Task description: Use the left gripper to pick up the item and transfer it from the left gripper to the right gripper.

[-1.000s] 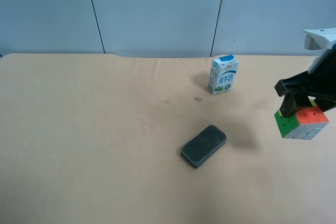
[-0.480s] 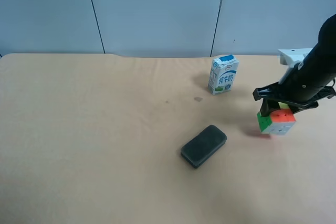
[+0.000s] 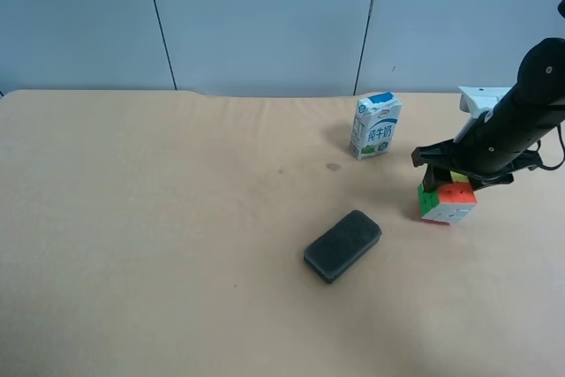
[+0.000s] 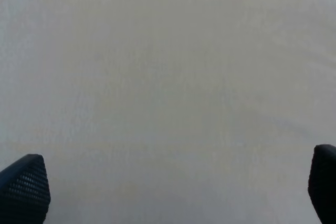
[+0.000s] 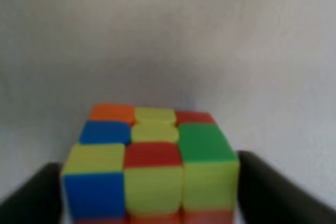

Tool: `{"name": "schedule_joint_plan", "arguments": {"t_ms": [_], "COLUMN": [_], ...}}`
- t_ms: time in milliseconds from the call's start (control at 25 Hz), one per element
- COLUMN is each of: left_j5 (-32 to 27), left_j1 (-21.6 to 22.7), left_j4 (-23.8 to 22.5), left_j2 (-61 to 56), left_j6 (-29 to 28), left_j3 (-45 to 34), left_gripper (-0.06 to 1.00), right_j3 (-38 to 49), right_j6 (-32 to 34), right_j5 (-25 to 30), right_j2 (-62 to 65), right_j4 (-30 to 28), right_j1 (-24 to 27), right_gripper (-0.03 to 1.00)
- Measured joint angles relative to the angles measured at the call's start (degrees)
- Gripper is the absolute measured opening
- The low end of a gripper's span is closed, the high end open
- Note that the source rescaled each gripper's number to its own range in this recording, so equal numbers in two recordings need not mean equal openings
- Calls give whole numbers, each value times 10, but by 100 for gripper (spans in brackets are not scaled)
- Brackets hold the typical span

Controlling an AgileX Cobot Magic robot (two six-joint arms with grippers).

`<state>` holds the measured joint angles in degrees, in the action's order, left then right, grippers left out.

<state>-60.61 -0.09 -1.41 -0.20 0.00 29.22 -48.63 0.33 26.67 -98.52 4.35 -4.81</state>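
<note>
i am holding my right gripper (image 3: pixel 439 184) over the cube (image 3: pixel 448 201), which is held in its fingers just above the table (image 3: pixel 177 218) near the carton (image 3: pixel 375 125). in the right wrist view the cube (image 5: pixel 152 163) is lying directly between my two jaws, which are flanking its sides; they are gripping it. my left gripper (image 4: pixel 168 190) is standing wide open over bare table, holding nothing, and is not appearing in the high view. the cube has no long axis; it is tilted slightly, with one corner turned toward the dark block (image 3: pixel 342 245).
</note>
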Motion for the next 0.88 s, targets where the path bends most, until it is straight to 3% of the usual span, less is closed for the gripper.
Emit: {"name": "schedule_joint_plan", "arguments": {"t_ms": [40, 80, 200, 400, 880], "left_j5": [0, 0, 0, 0, 0], "left_j1": [0, 0, 0, 0, 0], "left_j4": [0, 0, 0, 0, 0], "left_j2": [0, 0, 0, 0, 0], "left_j6": [0, 0, 0, 0, 0], "left_j3": [0, 0, 0, 0, 0], "left_gripper": [100, 100, 100, 100, 100], "right_j3": [0, 0, 0, 0, 0], "right_j6": [-3, -3, -3, -3, -23], "right_j5": [2, 8, 43, 123, 401], "right_j2": [0, 0, 9, 99, 451], "right_j4": [2, 4, 7, 8, -7], "right_j1": [0, 0, 0, 0, 0], "right_gripper": [57, 75, 94, 99, 100]}}
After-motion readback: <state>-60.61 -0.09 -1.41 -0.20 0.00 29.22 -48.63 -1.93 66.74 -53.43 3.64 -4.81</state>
